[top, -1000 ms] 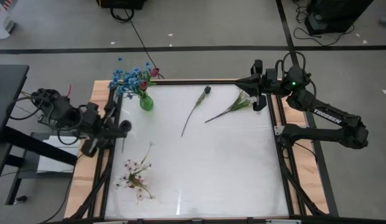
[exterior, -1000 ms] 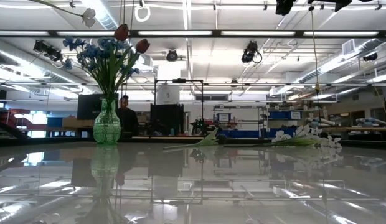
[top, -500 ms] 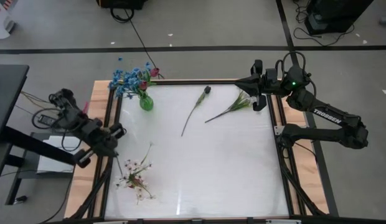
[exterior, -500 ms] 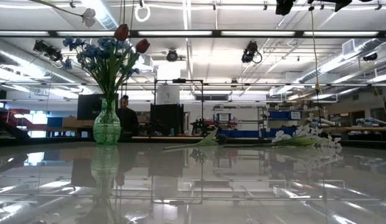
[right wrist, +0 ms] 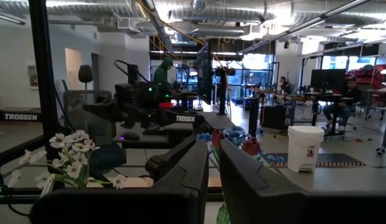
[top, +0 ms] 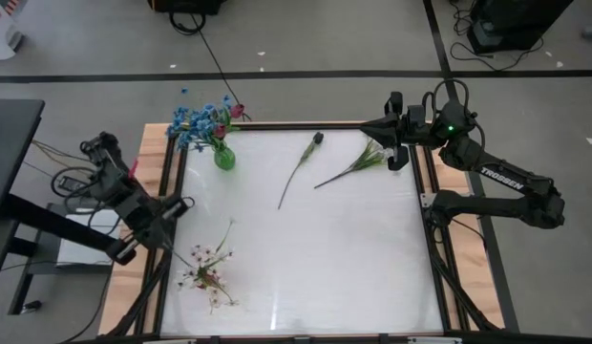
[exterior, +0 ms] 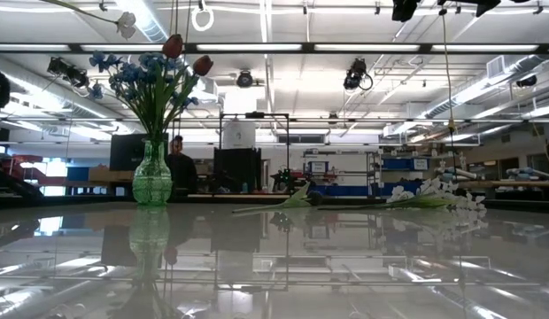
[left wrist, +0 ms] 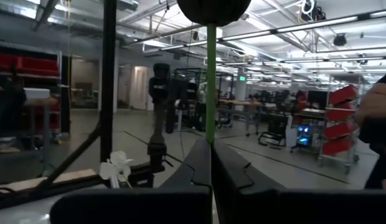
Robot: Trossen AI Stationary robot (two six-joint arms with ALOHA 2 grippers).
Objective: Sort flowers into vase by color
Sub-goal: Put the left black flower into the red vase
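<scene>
My left gripper (top: 180, 204) hovers over the table's left edge, shut on a thin green stem (left wrist: 211, 93) that ends in a dark bud (left wrist: 213, 7). A green glass vase (top: 223, 157) (exterior: 152, 175) stands at the far left corner with blue blossoms and red tulips in it. Another dark-bud flower (top: 298, 169) and a white spray (top: 357, 164) lie flat on the far half of the table. A pale pink spray (top: 209, 271) lies near the left edge. My right gripper (top: 367, 124) waits, slightly open, over the far right corner beside the white spray. My left gripper pinches the green stem (left wrist: 211, 134) between its two fingers (left wrist: 196, 163), some way below the dark bud. The stem runs across the fingers and the bud end stands clear of them. The flower is lifted off the table.
Wooden rails (top: 148, 143) and dark frame bars run along the table's left and right sides. The middle and near right of the white tabletop (top: 344, 258) hold nothing. A person stands far behind the vase in the low view (exterior: 176, 159).
My left arm has swung toward the table's near edge and turned, carrying the dark-bud flower with it; the gripper has shifted slightly near and left, away from the vase. Its fingers stay shut on the stem.
</scene>
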